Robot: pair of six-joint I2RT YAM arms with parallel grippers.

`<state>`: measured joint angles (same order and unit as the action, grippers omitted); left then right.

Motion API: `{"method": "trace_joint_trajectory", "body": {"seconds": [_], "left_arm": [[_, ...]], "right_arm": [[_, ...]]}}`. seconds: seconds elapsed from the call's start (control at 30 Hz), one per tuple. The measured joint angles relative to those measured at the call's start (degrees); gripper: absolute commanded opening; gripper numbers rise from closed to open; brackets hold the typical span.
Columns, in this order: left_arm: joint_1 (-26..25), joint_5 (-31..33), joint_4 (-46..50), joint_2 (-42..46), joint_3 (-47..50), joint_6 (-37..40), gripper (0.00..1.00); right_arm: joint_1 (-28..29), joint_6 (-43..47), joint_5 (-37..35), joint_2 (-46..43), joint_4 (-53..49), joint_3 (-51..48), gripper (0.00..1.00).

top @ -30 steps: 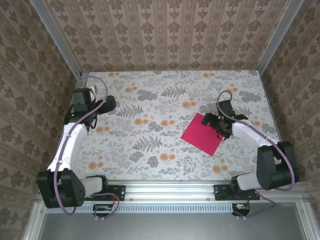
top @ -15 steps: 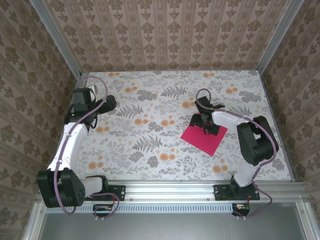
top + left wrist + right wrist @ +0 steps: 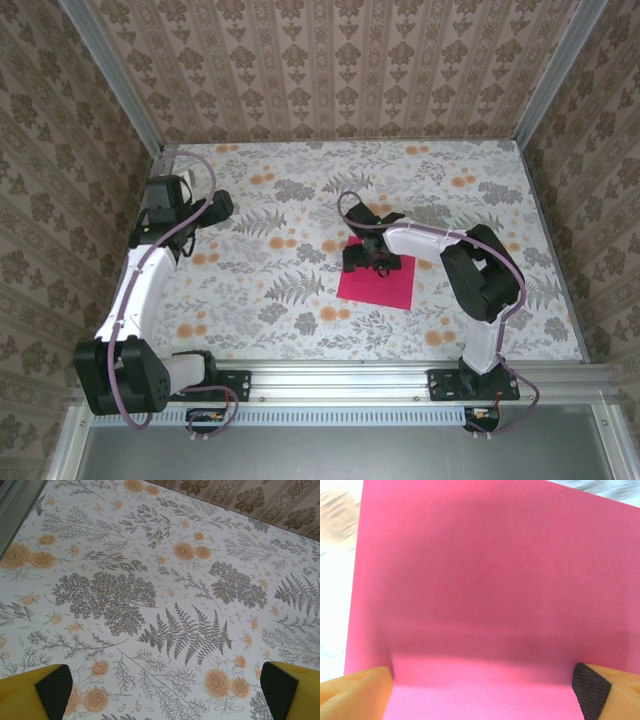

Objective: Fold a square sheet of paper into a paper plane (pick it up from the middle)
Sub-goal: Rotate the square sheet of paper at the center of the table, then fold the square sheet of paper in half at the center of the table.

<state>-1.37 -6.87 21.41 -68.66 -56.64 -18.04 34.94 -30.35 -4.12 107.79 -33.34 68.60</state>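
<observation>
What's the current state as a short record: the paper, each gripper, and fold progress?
sheet: square sheet of paper, magenta-pink, lying flat on the flowered tablecloth, right of centre
folds: none visible; not yet picked up
right gripper: open, jaws wide, low over the sheet's far half; whether it touches cannot be told
left gripper: open, nothing between its jaws, at the table's far left above bare cloth

L gripper [image 3: 216, 206] open, parked far left; R gripper [image 3: 371, 262] open, low, near centre.
</observation>
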Motion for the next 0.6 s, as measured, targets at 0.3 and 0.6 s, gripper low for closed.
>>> {"method": "trace_joint_trajectory", "body": {"seconds": [0.3,0.6], "left_arm": [[-0.2,0.0,0.02,0.0,0.0,0.02,1.0],[-0.85,0.02,0.07,-0.92,0.0,0.0,1.0]], "right_arm": [[2.32,1.66,-2.25,-0.2,-10.86,6.99,1.0],[2.29,-12.46,-7.61,-0.57,-17.11,9.51,1.0]]}}
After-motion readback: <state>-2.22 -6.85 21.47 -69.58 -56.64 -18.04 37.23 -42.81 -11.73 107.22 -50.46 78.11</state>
